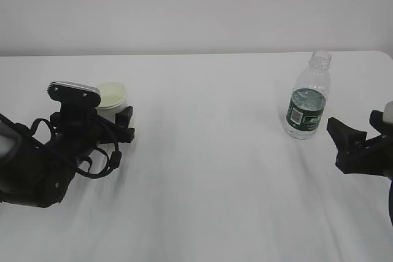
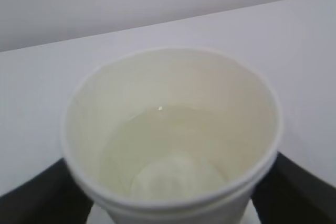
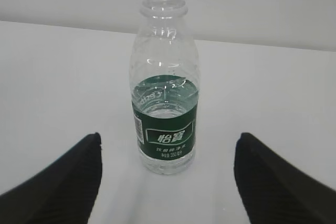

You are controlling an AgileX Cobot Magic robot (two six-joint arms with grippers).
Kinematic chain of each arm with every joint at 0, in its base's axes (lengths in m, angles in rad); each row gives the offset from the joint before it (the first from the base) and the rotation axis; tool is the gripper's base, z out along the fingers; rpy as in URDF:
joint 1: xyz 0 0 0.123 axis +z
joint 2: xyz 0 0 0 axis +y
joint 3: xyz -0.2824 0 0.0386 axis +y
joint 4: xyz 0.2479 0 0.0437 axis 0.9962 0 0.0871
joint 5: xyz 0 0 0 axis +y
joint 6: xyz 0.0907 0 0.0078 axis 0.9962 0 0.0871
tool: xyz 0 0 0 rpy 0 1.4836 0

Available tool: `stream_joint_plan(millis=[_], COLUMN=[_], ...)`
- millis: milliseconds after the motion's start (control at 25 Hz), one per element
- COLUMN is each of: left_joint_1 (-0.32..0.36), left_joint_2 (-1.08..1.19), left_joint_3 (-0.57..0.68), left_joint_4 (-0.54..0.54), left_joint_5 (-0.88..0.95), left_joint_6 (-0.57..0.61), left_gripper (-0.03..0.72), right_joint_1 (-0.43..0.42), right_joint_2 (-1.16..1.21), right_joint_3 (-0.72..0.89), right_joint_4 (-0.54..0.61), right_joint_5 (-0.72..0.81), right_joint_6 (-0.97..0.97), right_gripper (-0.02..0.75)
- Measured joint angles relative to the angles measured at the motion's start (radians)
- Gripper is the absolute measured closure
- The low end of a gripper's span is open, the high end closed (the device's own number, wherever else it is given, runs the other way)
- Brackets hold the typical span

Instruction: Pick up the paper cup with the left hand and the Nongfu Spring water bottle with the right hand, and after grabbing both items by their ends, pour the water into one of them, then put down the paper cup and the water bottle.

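The paper cup (image 1: 112,97) stands at the left of the table, white with a pale yellowish inside. In the left wrist view the cup (image 2: 170,129) fills the frame and holds clear water (image 2: 173,140). My left gripper (image 1: 123,124) (image 2: 168,192) is open around the cup, and a thin strip of table shows between each finger and the cup wall. The water bottle (image 1: 308,97) (image 3: 165,82) stands upright and capless at the right, with water up to its green label. My right gripper (image 1: 336,145) (image 3: 168,145) is open just short of the bottle and apart from it.
The white table (image 1: 209,170) runs to a pale wall behind. Its far right corner (image 1: 384,56) lies just beyond the bottle. Looped black cables (image 1: 101,157) hang beside the left wrist.
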Motion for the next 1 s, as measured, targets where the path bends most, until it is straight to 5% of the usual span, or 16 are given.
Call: stream_joint_plan(millis=[200, 1000], left_joint_1=[0.000, -0.006], left_joint_2=[0.000, -0.069], left_joint_3=[-0.002, 0.124], left_joint_4=[-0.014, -0.010], left_joint_5=[-0.002, -0.006], left_joint_6=[0.000, 0.000], left_gripper=[0.005, 0.017], right_joint_1=[0.000, 0.000], right_joint_2=[0.000, 0.000], right_joint_3=[0.000, 0.007], right_joint_4=[0.000, 0.000], right_joint_5=[0.000, 0.000], right_joint_6=[0.000, 0.000], right_gripper=[0.145, 0.145])
